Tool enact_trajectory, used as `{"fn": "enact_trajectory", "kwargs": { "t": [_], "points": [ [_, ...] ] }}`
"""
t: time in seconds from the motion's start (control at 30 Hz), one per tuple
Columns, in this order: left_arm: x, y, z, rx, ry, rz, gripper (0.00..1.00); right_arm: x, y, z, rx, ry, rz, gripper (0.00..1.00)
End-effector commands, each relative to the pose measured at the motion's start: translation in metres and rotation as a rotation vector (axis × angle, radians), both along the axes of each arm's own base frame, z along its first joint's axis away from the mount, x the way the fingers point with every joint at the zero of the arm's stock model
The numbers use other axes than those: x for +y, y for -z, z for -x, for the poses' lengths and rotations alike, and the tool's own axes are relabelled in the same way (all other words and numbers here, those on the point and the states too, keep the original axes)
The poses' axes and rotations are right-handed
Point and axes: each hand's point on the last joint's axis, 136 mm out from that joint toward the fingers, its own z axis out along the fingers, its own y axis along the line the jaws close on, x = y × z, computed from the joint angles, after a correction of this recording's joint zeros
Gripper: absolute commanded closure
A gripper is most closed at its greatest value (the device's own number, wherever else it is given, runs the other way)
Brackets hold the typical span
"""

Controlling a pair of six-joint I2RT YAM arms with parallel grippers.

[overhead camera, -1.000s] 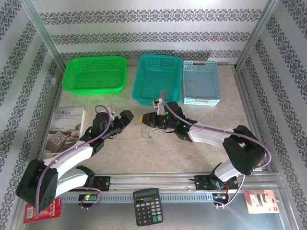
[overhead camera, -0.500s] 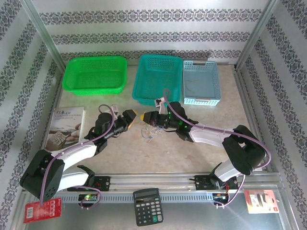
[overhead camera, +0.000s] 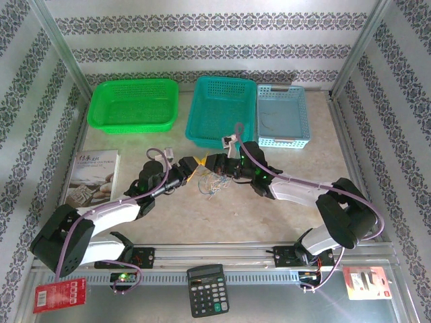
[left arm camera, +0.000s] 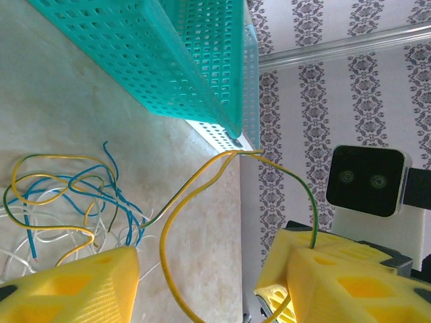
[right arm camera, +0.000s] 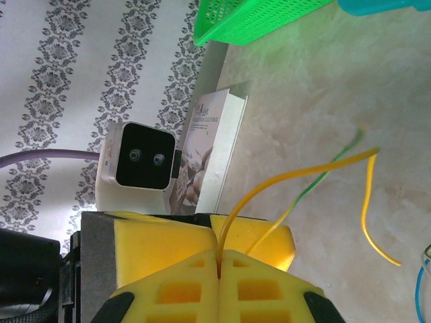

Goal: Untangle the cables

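The cables (overhead camera: 214, 183) are a small tangle of yellow, blue and whitish wires on the table in front of the teal basket. In the left wrist view the tangle (left arm camera: 74, 202) lies at the left. My right gripper (overhead camera: 201, 163) is shut on a yellow cable (right arm camera: 303, 176), which rises out of the seam between its foam pads (right arm camera: 219, 259). My left gripper (overhead camera: 186, 173) faces it tip to tip. It is open (left arm camera: 202, 269), and a loop of yellow cable (left arm camera: 168, 229) runs through the gap without being pinched.
At the back stand a green basket (overhead camera: 135, 104), a teal basket (overhead camera: 222, 111) and a light blue tray (overhead camera: 283, 114). A book (overhead camera: 94, 178) lies at the left. A calculator (overhead camera: 207, 289) sits on the near rail, and the teal basket wall (left arm camera: 168, 60) is close to the left gripper.
My left gripper has moved right, up to the right gripper and the tangle, and its jaws have narrowed. The right gripper stays shut on the yellow cable and has shifted slightly right.
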Motion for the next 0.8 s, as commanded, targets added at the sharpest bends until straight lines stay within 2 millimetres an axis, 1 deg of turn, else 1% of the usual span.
{"fn": "enact_trajectory", "kwargs": {
  "t": [0.0,0.13,0.23,0.3,0.43,0.47,0.57,0.77],
  "points": [
    [-0.011,-0.011,0.004,-0.040,0.029,0.049,0.48,-0.001,-0.017,0.002,-0.035,-0.008,-0.046,1.00],
    [-0.015,-0.016,-0.001,-0.051,0.026,0.070,0.62,-0.003,-0.016,0.003,-0.030,-0.004,-0.047,1.00],
    [-0.018,-0.016,-0.002,-0.051,0.034,0.069,0.75,-0.006,-0.019,0.003,-0.036,0.003,-0.054,1.00],
    [-0.017,-0.011,-0.002,-0.044,0.030,0.059,0.85,-0.010,-0.023,0.002,-0.041,0.014,-0.059,1.00],
    [-0.010,-0.001,-0.002,-0.038,-0.004,0.034,0.98,-0.025,-0.031,-0.003,-0.053,0.052,-0.072,1.00],
    [-0.007,0.001,-0.002,-0.038,-0.018,0.026,1.00,-0.028,-0.031,-0.004,-0.055,0.060,-0.072,1.00],
    [0.002,0.000,-0.002,-0.062,-0.058,0.018,1.00,-0.035,-0.032,-0.005,-0.055,0.079,-0.070,1.00],
    [0.007,-0.022,-0.001,-0.145,-0.077,0.004,1.00,-0.039,-0.030,-0.009,-0.060,0.107,-0.066,1.00]
  ]
}}
